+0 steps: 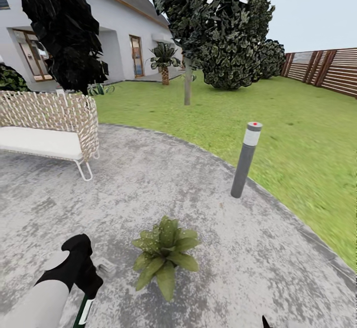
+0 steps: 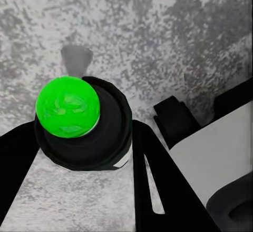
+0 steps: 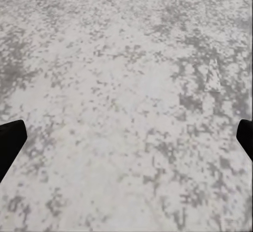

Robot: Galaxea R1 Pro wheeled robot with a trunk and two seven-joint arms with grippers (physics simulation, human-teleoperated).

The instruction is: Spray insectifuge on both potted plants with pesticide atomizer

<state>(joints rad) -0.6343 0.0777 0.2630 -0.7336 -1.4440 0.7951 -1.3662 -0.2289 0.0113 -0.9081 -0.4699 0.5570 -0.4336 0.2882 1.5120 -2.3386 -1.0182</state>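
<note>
Pesticide atomizer [image 1: 84, 312] cut by frame edge; plant pot hidden.

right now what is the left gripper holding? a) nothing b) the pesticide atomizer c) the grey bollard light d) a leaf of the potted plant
b: in the left wrist view the left gripper has its black fingers closed around the pesticide atomizer, whose top shows bright green here; in the head view the bottle's dark body with white label hangs below that gripper, beside the broad-leaved potted plant on the stone patio.
</note>
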